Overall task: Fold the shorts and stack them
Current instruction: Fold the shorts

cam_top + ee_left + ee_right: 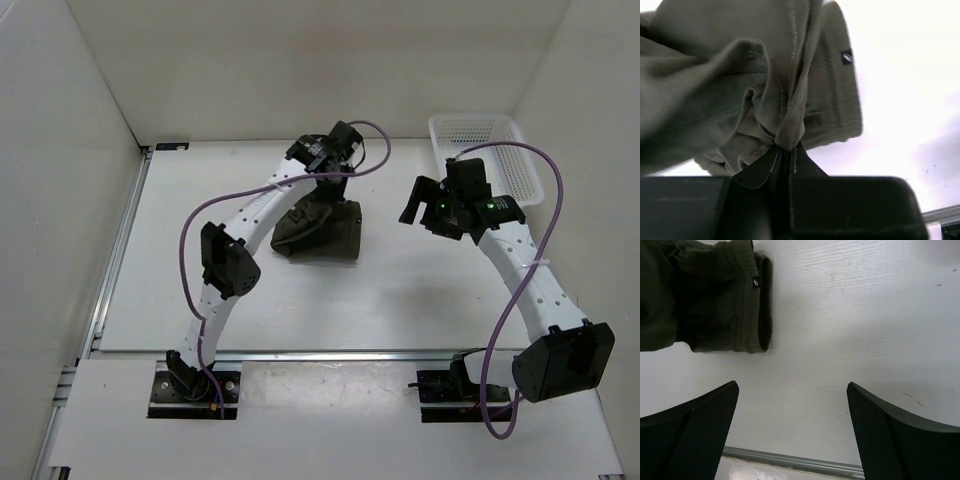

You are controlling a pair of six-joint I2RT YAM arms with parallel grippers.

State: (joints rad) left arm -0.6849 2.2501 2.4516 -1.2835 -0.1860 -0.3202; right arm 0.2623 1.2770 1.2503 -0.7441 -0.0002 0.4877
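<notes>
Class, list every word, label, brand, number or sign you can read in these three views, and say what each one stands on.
No text can be read in any view.
Small black tag near an edge of the shorts: it carries a pale round mark, too small and blurred to read.
White basket and table: no lettering shows.

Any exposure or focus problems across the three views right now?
Top external: even diffuse light, soft shadows, shorts sharp. Left wrist: table behind blown out to white, fabric nearest the lens blurred, left gripper nearly black. Right wrist: table grain and shorts' hem crisp, right gripper dark but its pad texture readable.
</notes>
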